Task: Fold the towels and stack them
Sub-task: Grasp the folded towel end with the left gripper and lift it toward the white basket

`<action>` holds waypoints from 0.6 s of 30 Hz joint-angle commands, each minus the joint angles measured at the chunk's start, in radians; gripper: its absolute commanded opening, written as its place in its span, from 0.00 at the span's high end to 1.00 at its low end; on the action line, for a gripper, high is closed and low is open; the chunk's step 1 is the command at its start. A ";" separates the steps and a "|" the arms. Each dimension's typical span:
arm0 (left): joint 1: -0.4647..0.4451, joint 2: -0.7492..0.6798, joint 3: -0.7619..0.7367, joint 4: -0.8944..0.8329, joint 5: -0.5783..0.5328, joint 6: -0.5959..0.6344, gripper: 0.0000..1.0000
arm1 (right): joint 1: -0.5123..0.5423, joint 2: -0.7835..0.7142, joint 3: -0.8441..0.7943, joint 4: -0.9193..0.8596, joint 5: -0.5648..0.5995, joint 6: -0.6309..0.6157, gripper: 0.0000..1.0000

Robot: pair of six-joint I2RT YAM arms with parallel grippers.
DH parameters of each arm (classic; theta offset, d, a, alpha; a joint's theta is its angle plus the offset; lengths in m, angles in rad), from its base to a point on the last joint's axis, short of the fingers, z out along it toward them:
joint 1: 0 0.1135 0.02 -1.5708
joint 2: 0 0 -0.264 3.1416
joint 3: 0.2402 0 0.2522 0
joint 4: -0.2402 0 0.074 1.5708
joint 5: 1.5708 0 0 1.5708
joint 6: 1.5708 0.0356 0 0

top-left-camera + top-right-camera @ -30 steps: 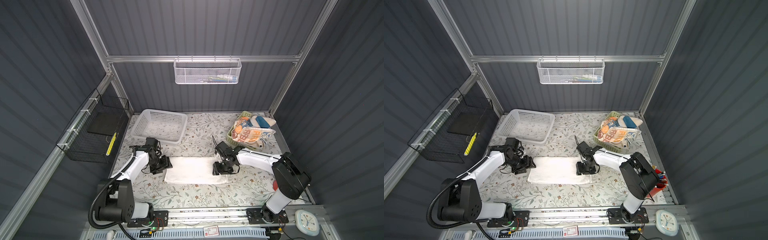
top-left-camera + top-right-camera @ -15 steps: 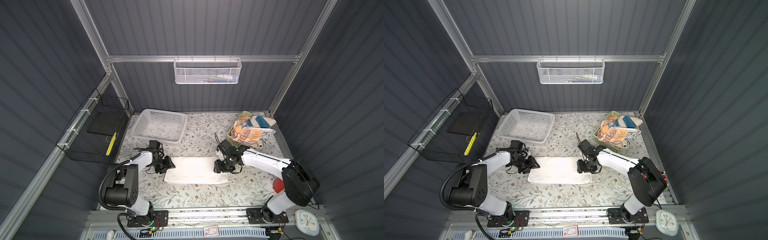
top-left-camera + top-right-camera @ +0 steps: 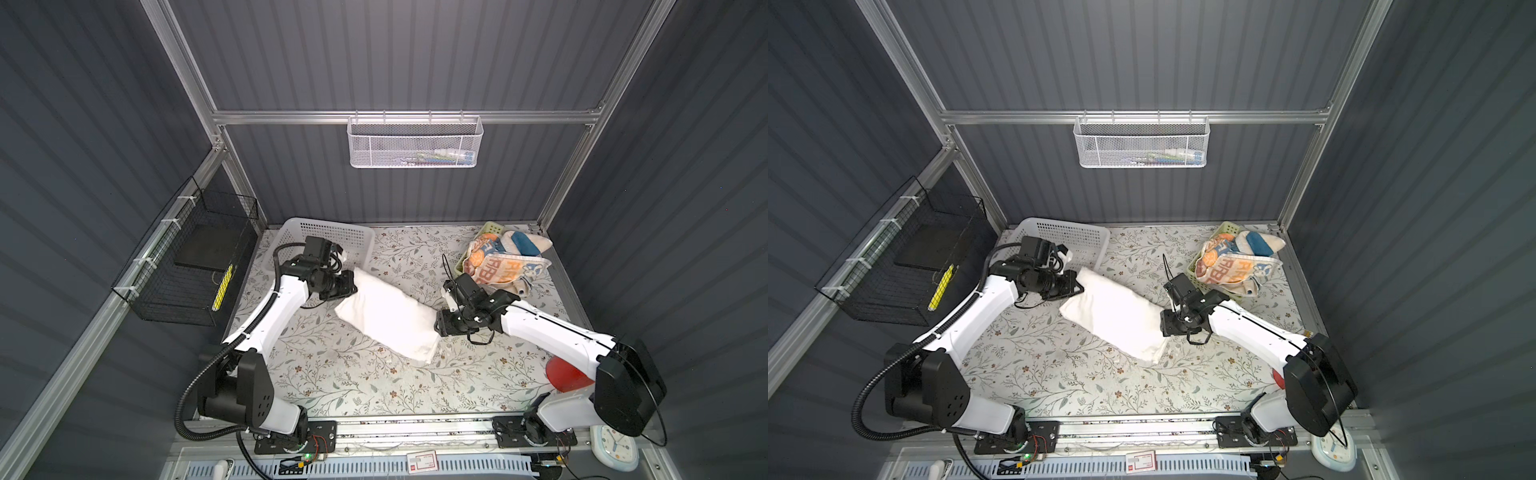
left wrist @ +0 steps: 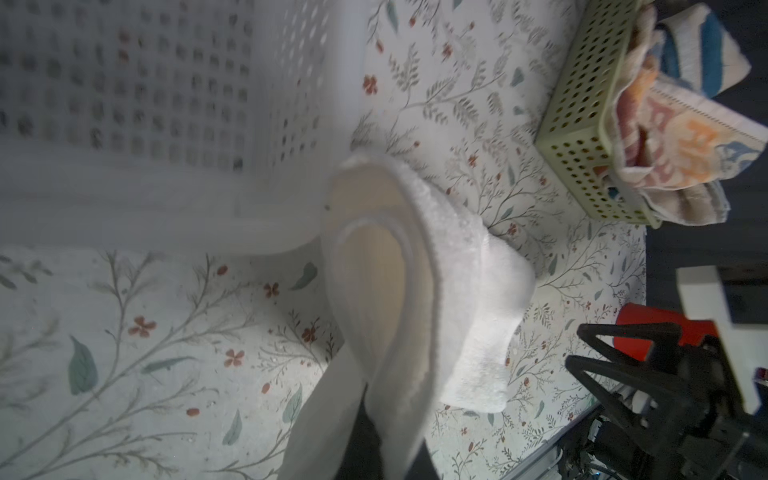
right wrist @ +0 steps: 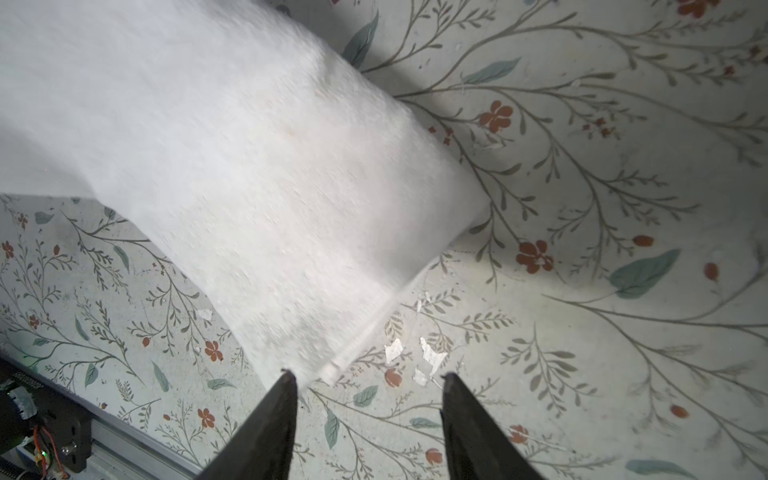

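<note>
The plain white towel [image 3: 390, 318] [image 3: 1117, 316] stretches slantwise across the flowered table cover, its far left end raised. My left gripper [image 3: 351, 286] [image 3: 1077, 286] is shut on that end; in the left wrist view the white towel [image 4: 457, 249] curls over the left gripper [image 4: 374, 436] and hides its fingers. At the towel's low right end my right gripper [image 3: 438, 326] [image 5: 368, 376] is open with only table cover between its fingers; one fingertip [image 5: 286, 380] is at the white towel's [image 5: 249, 166] corner. Other towels [image 3: 503, 262], orange, blue and cream, are heaped in the green basket [image 3: 492, 228].
A white plastic basket [image 3: 332, 232] stands at the back left, right behind the left gripper. A red cup [image 3: 561, 374] sits by the right arm's base. A black wire basket [image 3: 187, 266] hangs on the left wall and a white mesh basket [image 3: 415, 141] on the back wall.
My left gripper has shut on the white towel's left end and lifted it back toward the white basket. The towel, flat before, now runs slantwise. The right gripper stays open.
</note>
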 commanded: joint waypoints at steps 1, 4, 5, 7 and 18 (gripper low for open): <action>0.006 0.088 0.215 -0.122 -0.063 0.127 1.00 | -0.006 -0.005 -0.020 0.003 0.017 -0.007 0.43; 0.046 0.230 0.402 -0.165 -0.071 0.168 1.00 | -0.009 0.004 -0.024 0.010 0.005 -0.007 0.43; 0.074 0.282 0.440 -0.163 -0.041 0.169 1.00 | -0.009 0.003 -0.025 0.014 0.001 -0.007 0.43; 0.135 0.415 0.513 -0.155 0.043 0.149 1.00 | -0.010 0.009 -0.033 0.022 -0.011 -0.003 0.43; 0.056 0.567 0.410 -0.038 0.101 -0.141 1.00 | -0.050 -0.055 -0.107 0.037 -0.022 -0.006 0.42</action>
